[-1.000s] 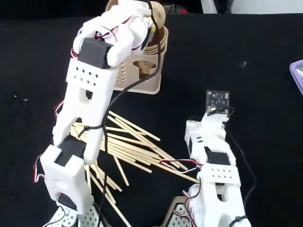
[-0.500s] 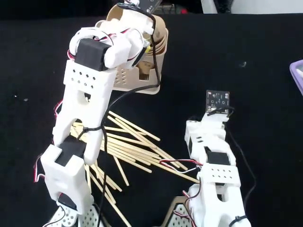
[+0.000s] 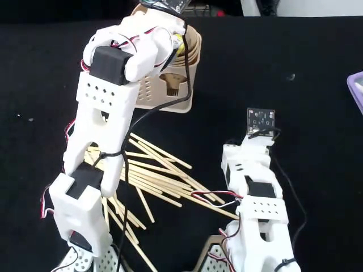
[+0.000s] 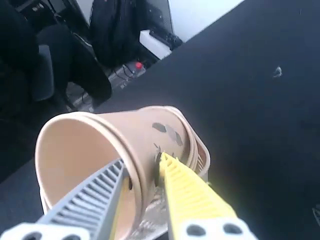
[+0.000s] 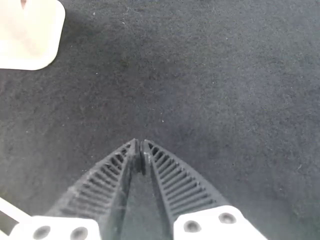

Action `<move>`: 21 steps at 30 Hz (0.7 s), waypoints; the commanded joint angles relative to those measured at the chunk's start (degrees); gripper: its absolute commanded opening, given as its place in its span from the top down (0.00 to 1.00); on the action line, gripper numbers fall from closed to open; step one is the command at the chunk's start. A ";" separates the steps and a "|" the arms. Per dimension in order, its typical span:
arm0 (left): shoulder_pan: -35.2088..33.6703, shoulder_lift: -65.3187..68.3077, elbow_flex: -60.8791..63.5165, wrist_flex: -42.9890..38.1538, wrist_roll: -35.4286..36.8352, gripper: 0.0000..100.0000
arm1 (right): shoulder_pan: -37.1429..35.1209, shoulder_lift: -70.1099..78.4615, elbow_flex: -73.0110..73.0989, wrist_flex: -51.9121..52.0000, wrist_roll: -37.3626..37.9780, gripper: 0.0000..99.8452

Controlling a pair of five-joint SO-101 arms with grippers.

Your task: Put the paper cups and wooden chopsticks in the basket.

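My left fingers [image 4: 142,169] pinch the rim of nested paper cups [image 4: 100,145], the grey finger inside the mouth and the yellow one pressed against the outer wall. The cups lie tilted on their side, mouth toward my wrist camera. From overhead, my left arm stretches across the black desk [image 3: 317,170] to the far side. There the paper cups [image 3: 191,45] show as stacked rims at the top of the cream basket [image 3: 150,93], over its perforated wall. I cannot tell whether they touch the basket or hang just above it.

The wooden chopsticks [image 3: 159,181] lie loose in a fanned heap on the desk, between my two arms and well short of the basket.

My right fingers [image 5: 139,148] are pressed together tip to tip, grasping nothing, low over bare desk. That arm sits folded near its base, apart from the heap.
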 commanded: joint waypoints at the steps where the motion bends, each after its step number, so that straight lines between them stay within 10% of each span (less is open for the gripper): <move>1: 0.40 -0.53 -2.59 -4.04 3.43 0.89 | -1.05 -1.19 -0.13 -1.14 0.53 0.99; 11: 0.40 2.29 -2.59 -15.21 12.04 0.89 | -1.05 -1.19 -0.13 -1.14 0.53 0.99; 21: 0.48 2.46 -1.98 -2.37 12.04 0.89 | -1.05 -1.19 -0.13 -1.14 0.53 0.99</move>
